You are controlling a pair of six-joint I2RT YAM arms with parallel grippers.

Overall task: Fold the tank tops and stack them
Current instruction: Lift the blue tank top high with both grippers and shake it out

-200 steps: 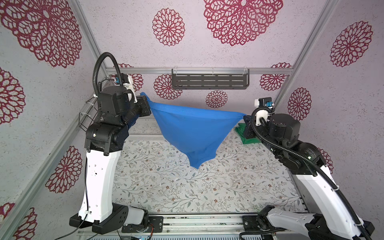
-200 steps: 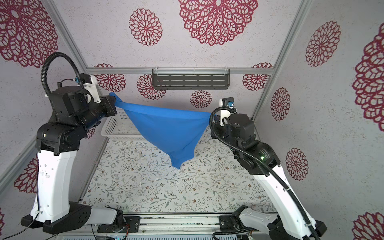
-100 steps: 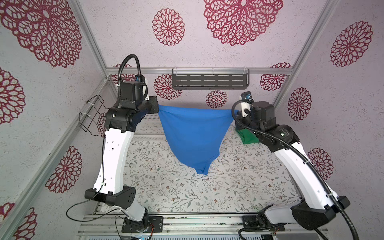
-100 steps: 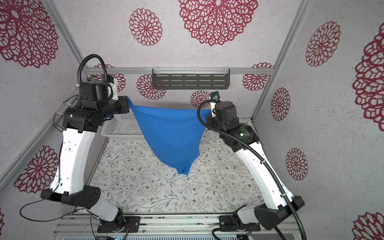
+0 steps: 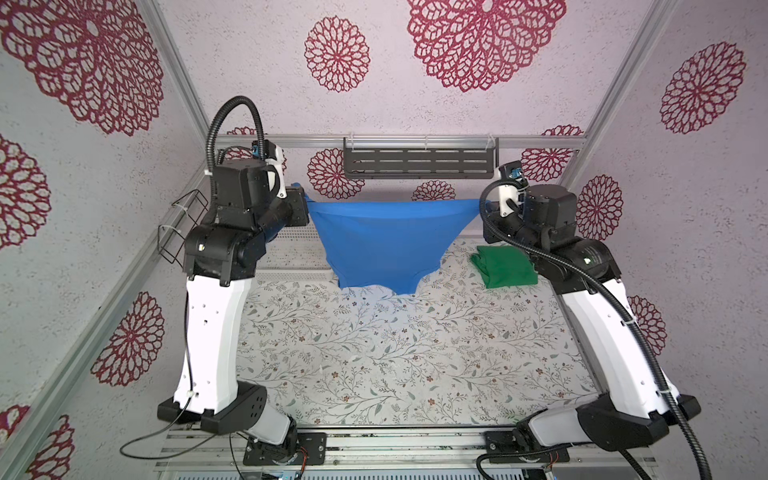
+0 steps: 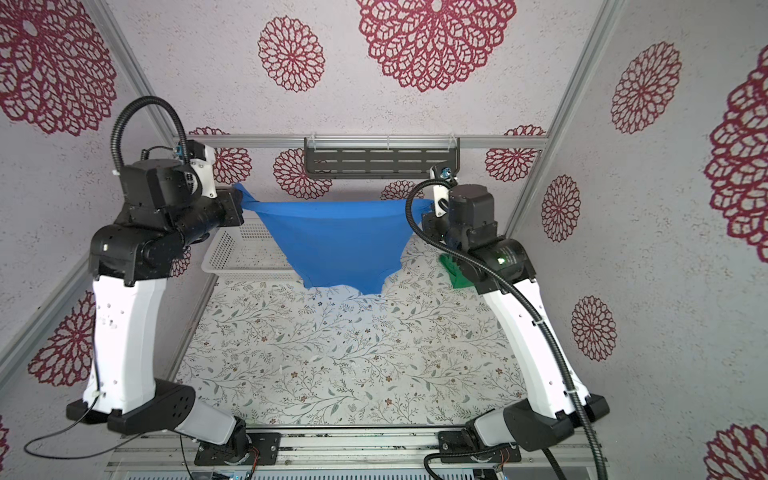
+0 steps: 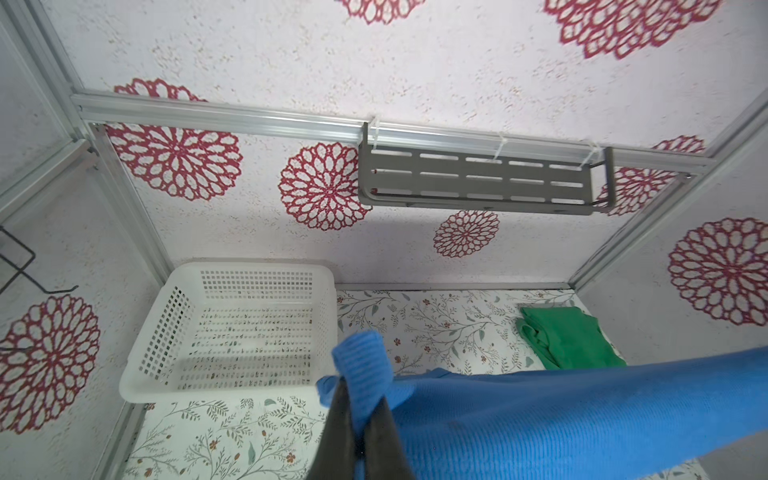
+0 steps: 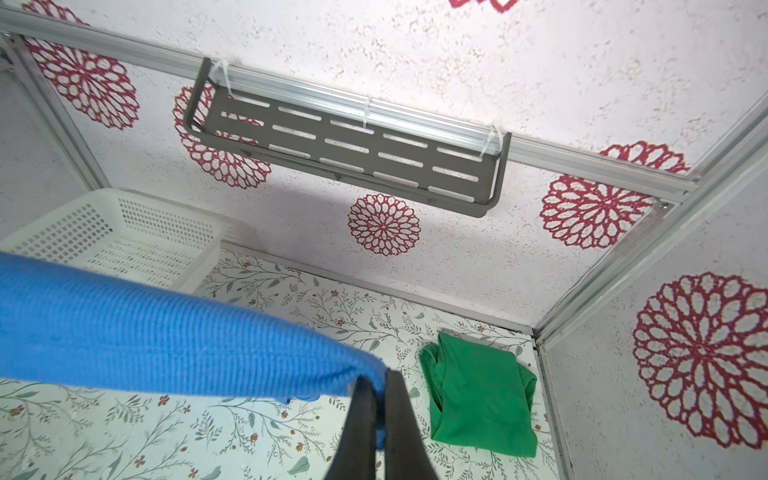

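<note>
Two raised, elbow-bent arms. Left claw (image 7: pixel 360 415) pinched shut on one corner of ribbed royal-blue tank top (image 5: pixel 386 245), right claw (image 8: pixel 376 384) shut on the opposite corner. Stretched taut between, hanging above floral table (image 5: pixel 374 353). Green tank top (image 5: pixel 505 266) folded, lying on table's far right corner.

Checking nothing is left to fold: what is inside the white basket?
In the left wrist view the white basket shows only its bare perforated floor, no cloth. The blue tank top covers one corner, so that bit is hidden.
</note>
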